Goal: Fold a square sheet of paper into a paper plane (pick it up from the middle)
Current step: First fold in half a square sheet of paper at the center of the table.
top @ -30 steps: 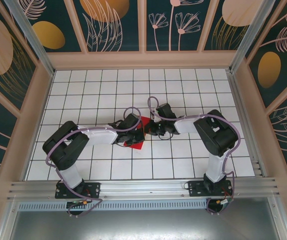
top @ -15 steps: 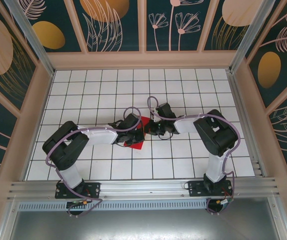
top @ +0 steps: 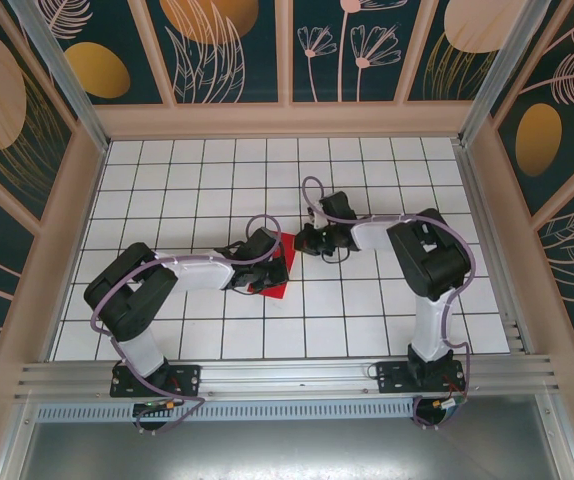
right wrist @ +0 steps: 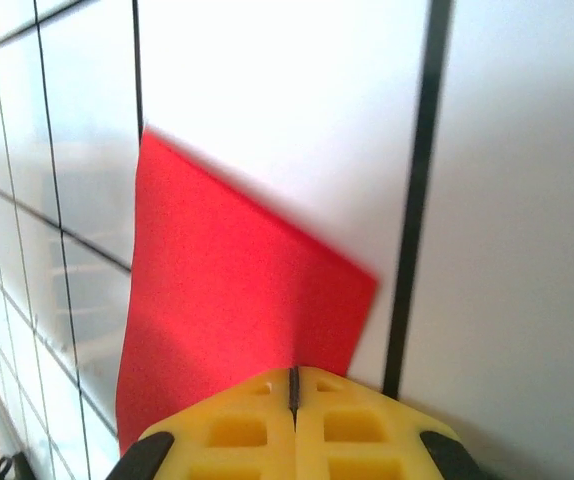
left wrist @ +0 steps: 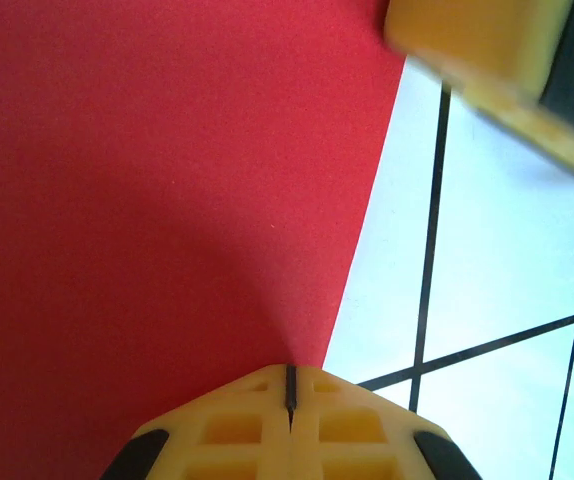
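While both arms reach toward the middle of the white tiled table (top: pixel 197 180), the square sheet of paper (top: pixel 273 290) lies between them, partly covered by the left arm's wrist. The left gripper (left wrist: pixel 289 395) is clenched, its two yellow fingers pressed together with only a thin seam between them. Its tips sit at the sheet's right-hand edge, with red spreading away to the left and bare tiles to the right. Whether those tips pinch the paper or merely press on it I cannot tell. A blurred yellow shape (left wrist: pixel 477 45) hangs in the upper right corner of the left wrist view (too soft to name with certainty). The right gripper (right wrist: pixel 293 385) is likewise closed tight. In its own wrist view the red paper runs straight into its fingertips and lies on the table beyond them, bowed slightly, its far corner free against the tiles. It appears to press along the sheet's edge.
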Available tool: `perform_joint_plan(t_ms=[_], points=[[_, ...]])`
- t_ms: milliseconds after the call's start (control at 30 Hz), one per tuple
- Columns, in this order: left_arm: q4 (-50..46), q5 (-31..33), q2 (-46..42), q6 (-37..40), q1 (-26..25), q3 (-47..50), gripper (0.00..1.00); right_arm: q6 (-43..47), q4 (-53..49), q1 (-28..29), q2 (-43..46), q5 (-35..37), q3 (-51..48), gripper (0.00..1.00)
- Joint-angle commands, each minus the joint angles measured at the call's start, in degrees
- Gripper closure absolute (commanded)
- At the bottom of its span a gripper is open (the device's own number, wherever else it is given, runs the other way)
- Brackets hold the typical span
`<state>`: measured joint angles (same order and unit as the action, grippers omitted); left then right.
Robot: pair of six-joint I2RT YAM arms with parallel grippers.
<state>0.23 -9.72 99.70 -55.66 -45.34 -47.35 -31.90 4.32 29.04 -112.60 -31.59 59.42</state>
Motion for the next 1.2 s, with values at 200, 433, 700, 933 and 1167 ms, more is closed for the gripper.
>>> perform_joint_plan(t_ms=[200,433,700,933,1167], points=[[-4.84,-1.78,1.38,-0.15,-0.44,2.16,1.00,3.50,-5.00,-3.64,-2.96,7.51,7.29,1.00],[-0.33,-1.02,-0.06,-2.43,-0.32,2.63,1.00,1.69,-1.65,-1.32,6.98,5.59,0.13,1.00],[4.78,0.94,-3.46,-9.21,-0.36,4.09,1.00,-1.98,3.38,1.97,5.79,2.27,-4.04,1.00],[4.13,1.27,-4.99,-7.35,-0.36,3.07,1.00,-0.69,1.07,3.88,1.16,1.94,-0.28,1.00],[4.16,1.02,-4.68,0.37,-0.16,-1.40,1.00,2.24,-2.82,3.58,-1.32,3.88,1.82,1.00]])
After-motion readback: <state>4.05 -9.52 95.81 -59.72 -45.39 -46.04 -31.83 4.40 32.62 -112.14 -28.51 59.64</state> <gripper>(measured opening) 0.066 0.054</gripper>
